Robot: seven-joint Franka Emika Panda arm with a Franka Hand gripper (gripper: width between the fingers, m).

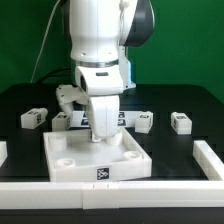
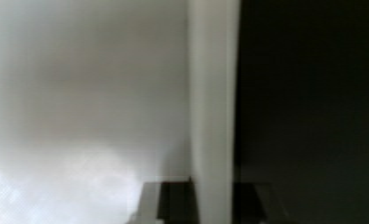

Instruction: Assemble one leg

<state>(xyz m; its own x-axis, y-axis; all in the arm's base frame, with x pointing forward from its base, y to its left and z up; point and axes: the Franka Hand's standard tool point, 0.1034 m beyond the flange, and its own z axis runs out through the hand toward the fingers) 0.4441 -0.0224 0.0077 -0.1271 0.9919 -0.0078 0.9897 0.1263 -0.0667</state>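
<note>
The large white square panel (image 1: 70, 160) with round corner sockets lies at the front middle of the black table. My gripper (image 1: 102, 138) is low over the panel's far side, pointing down. In the wrist view the panel's narrow white rim (image 2: 213, 100) runs straight between my two dark fingers (image 2: 170, 203), and the jaws are closed on it. The white panel surface (image 2: 74, 110) fills one side of that view and the black table the other. Loose legs lie at the exterior view's left (image 1: 34, 118) and right (image 1: 145, 121), with one further right (image 1: 181, 122).
The marker board (image 1: 72, 121) lies behind the panel, partly hidden by my arm. A white rail (image 1: 150, 190) runs along the table's front and up the exterior view's right side (image 1: 209, 157). A cable hangs at the back left.
</note>
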